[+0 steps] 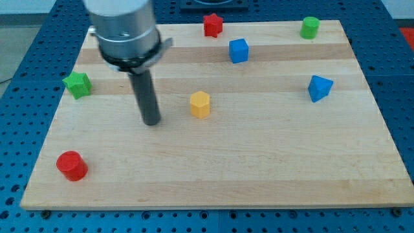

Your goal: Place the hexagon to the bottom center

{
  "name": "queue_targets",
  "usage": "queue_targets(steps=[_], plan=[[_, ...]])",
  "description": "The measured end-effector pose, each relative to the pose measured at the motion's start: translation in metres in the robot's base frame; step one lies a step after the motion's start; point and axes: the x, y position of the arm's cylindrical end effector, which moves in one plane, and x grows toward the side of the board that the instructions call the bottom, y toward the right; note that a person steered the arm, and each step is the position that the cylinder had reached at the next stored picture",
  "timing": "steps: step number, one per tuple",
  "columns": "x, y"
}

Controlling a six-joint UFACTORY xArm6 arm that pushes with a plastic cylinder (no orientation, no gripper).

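The tip (152,122) rests bare on the board (272,175), left of the yellow hexagon (200,104), not touching. The push toward bottom center seems not yet begun.

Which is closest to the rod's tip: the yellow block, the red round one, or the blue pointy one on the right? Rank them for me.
From my tip:
1. Yellow hexagon, just to the view's right.
2. Red cylinder, toward the view's bottom left.
3. Blue triangular block, far toward the view's right.
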Motion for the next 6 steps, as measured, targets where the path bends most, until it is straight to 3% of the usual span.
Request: queue_targets(steps=[1,2,3,4,5,6], plan=[[-0.040,0.008],[-0.043,0.075],[0.004,0.162],[0.023,0.185],[0.009,0.175],[0.003,0.231]])
